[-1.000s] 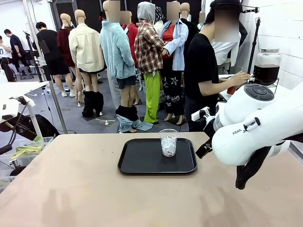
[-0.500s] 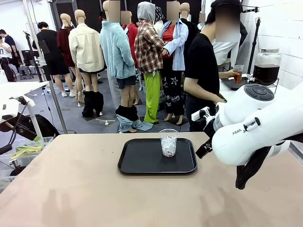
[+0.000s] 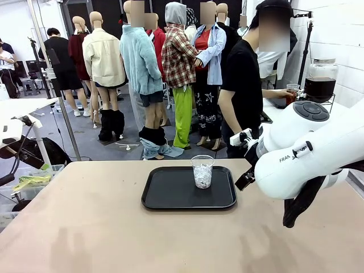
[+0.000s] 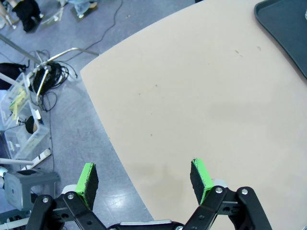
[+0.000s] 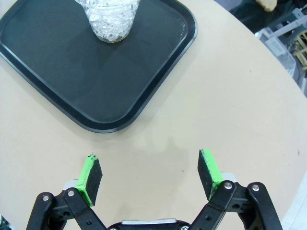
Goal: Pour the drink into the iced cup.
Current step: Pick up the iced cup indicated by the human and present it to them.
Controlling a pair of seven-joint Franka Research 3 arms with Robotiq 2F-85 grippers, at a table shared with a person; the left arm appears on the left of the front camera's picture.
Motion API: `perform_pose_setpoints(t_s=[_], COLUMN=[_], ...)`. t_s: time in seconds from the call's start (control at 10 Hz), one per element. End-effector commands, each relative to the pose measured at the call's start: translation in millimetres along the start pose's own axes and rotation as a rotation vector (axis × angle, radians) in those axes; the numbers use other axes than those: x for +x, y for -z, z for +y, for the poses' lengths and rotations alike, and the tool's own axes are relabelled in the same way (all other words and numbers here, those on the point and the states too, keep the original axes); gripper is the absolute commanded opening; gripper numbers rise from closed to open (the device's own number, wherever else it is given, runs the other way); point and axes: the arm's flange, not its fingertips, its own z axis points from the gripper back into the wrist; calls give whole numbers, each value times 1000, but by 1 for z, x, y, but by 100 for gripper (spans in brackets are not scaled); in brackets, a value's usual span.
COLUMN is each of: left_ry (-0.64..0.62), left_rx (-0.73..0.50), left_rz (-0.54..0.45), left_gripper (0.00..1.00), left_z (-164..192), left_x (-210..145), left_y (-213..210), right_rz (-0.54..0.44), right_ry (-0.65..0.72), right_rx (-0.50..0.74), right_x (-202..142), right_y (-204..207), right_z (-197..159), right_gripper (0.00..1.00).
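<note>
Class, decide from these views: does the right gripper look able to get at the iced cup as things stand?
Probably yes: the right gripper is open above bare table beside the tray, the iced cup stands alone on it, nothing between.

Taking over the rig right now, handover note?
Left pincer: open, holding nothing, over the table edge.
Right pincer: open, holding nothing, over the table beside the tray.
Iced cup: upright on the tray, ice only.
Drink: the person at the far right holds a small cup of drink beside the jar, off the table.
Done: nothing poured.
Left: get the drink to the table and pour it into the iced cup.
</note>
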Motion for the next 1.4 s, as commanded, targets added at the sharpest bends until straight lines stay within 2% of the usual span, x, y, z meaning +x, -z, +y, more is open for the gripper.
perform_pose_setpoints(t_s=[0.0, 1.3], left_ry=[2, 2], left_rx=[8, 8], left_rz=[-1, -1], left_gripper=[100, 100], left_z=[-1, -1], left_x=[0, 0], left_y=[0, 0], right_rz=[0, 0], right_ry=[0, 0], right_rx=[1, 1], right_x=[0, 0], right_y=[0, 0], right_z=[1, 1], right_gripper=[100, 100])
